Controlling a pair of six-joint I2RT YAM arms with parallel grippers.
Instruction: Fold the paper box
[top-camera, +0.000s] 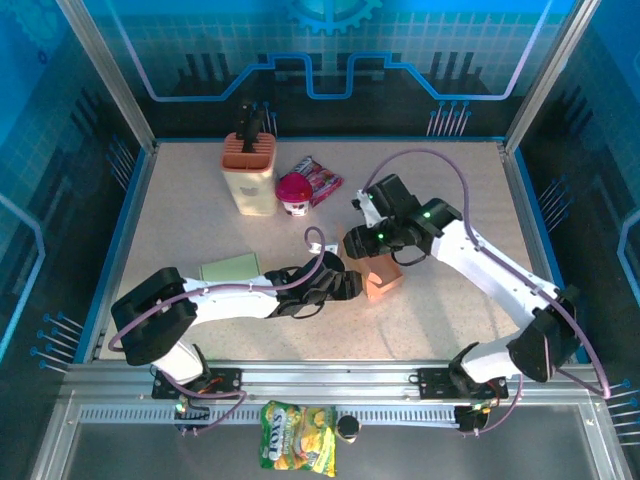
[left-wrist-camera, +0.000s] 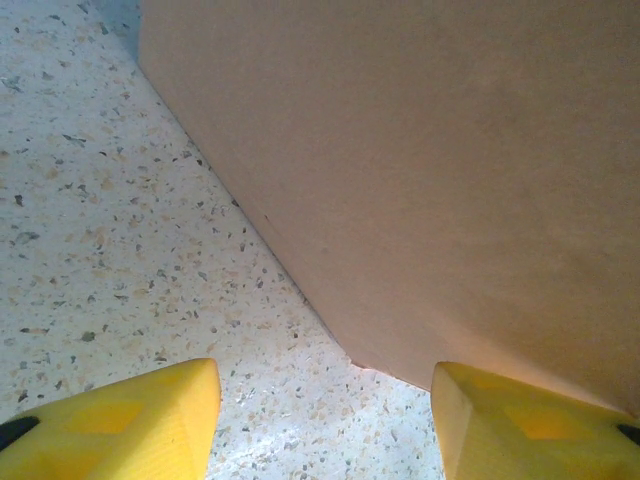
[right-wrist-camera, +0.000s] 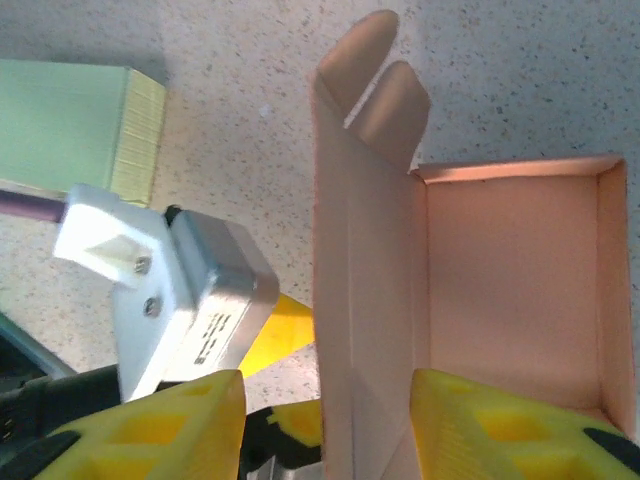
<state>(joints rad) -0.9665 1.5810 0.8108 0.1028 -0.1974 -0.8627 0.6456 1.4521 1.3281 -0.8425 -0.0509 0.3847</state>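
Note:
The paper box (top-camera: 381, 280) is a small orange-pink carton standing open-topped at mid-table. In the right wrist view its open inside (right-wrist-camera: 510, 280) faces the camera and a tall side flap (right-wrist-camera: 355, 260) with two rounded tabs stands up on the left. My right gripper (right-wrist-camera: 325, 430) straddles that flap from above: one yellow finger is inside the box, the other outside with a gap to the flap, so it is open. My left gripper (left-wrist-camera: 325, 420) is open a little above the table, right beside the box's outer wall (left-wrist-camera: 420, 170), gripping nothing. From above, the left gripper (top-camera: 348, 286) sits just left of the box.
A green pad (top-camera: 230, 268) lies left of the box beside the left arm. At the back stand a beige container with an orange lid (top-camera: 249, 175), a red-lidded cup (top-camera: 295, 193) and a snack packet (top-camera: 322, 178). A chip bag (top-camera: 297, 448) lies on the front rail.

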